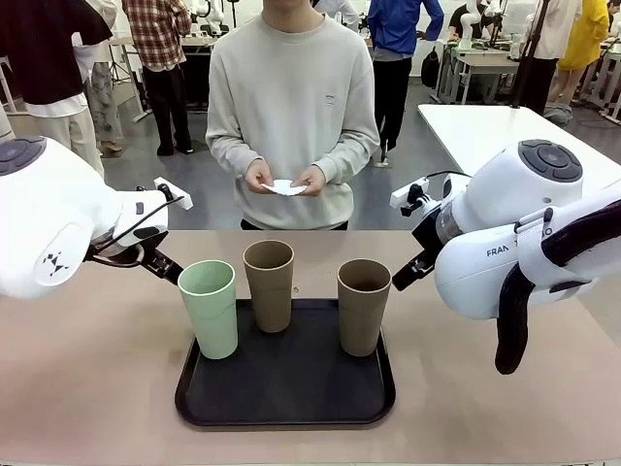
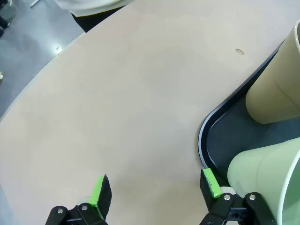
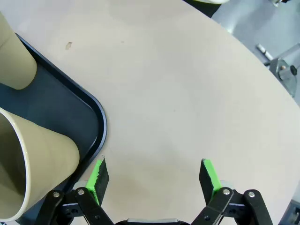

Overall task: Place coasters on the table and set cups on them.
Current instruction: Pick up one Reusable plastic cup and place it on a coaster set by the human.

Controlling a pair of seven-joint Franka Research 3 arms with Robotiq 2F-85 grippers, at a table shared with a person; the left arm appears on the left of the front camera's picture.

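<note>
Since no coaster lies on the table [image 1: 87,379] yet, this entry counts the task as barely begun.

Front view.
- Coasters [image 1: 287,187]: a small white stack held in the person's hands [image 1: 260,177] at the far side, clear of the tabletop.
- Cups: mint cup [image 1: 209,309], middle tan cup [image 1: 269,285] and right tan cup [image 1: 364,306], all upright on the black tray [image 1: 286,403].
- Both arms flank the tray, left and right.

Left wrist view.
- Left gripper [image 2: 154,187]: jaws spread wide and empty. One pad hangs over bare table, the other by the tray's rounded corner, just beside the mint cup.
- The middle tan cup stands farther along the tray.

Right wrist view.
- Right gripper [image 3: 154,176]: jaws spread wide and empty, over bare table just beside the tray's rim.
- The right tan cup stands near the inner pad, with the middle tan cup beyond it.

Hazards, as judged.
- The cups are tall and tapered, so a pad brushing one on approach, likeliest the left pad beside the mint cup, could topple it.
- A cup lifted too low may catch its base on the tray rim.
- The coasters are thin paper and may slide or crumple if a cup lands off-centre or is dragged.
- The person's hands may cross an arm's path while laying coasters.
</note>
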